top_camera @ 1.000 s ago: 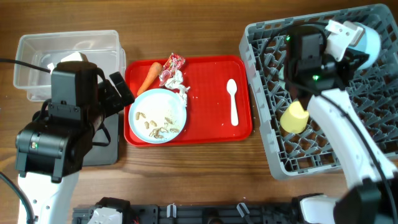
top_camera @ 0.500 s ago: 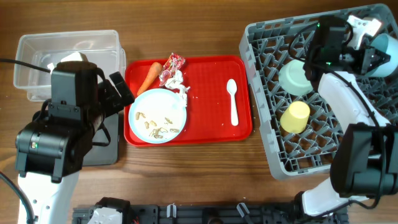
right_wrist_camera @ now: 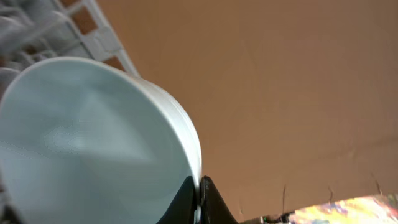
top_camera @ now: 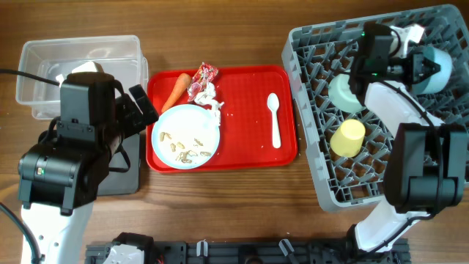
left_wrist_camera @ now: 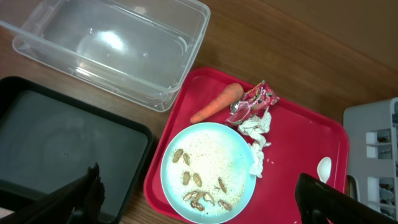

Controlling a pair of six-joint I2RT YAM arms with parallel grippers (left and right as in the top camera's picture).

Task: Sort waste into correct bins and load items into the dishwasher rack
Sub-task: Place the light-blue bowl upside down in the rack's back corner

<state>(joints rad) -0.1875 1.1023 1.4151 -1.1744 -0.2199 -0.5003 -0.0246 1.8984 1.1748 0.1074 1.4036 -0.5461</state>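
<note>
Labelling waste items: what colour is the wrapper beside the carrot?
The wrapper is red and white, clearest in the left wrist view.

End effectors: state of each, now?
Left end effector: open, holding nothing.
Right end effector: shut on the rim of the light blue bowl.

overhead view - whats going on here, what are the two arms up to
The right gripper pinches the rim of the light blue bowl between its fingers at the far corner of the dishwasher rack, while the yellow-green cup sits on the rack's side near the red tray. The left gripper hangs open and empty by the black tray. The plate, carrot, wrapper and spoon lie on the red tray.
</note>
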